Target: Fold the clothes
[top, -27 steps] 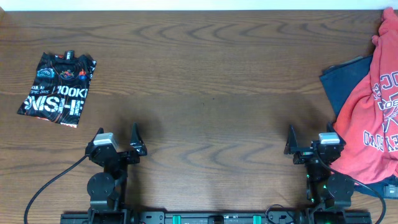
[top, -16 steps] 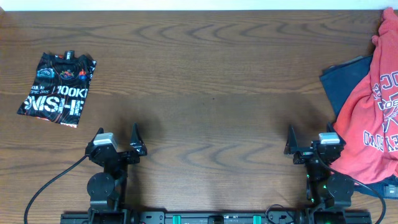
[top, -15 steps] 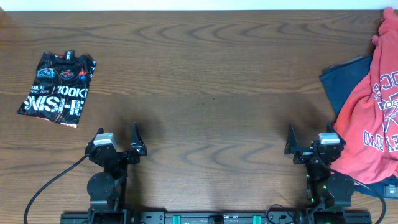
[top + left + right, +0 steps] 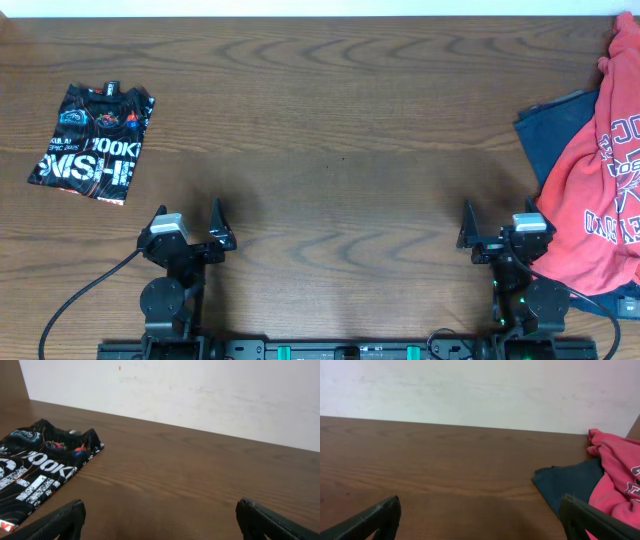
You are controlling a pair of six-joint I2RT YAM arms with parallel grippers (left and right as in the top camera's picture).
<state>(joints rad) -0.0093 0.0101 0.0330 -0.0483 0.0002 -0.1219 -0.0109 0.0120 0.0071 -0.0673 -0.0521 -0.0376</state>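
Observation:
The coral-red T-shirt (image 4: 600, 190) with white-and-navy lettering lies crumpled at the table's right edge, partly over a navy garment. It also shows at the right of the right wrist view (image 4: 620, 475). My right gripper (image 4: 500, 228) is open and empty at the front right, just left of the red shirt's lower edge. My left gripper (image 4: 187, 222) is open and empty at the front left, far from the red shirt. In both wrist views the fingers stand wide apart over bare wood.
A navy garment (image 4: 550, 135) lies under the red shirt, also in the right wrist view (image 4: 567, 482). A folded black printed shirt (image 4: 92, 142) lies at the left, seen in the left wrist view (image 4: 35, 470). A white wall runs behind the table.

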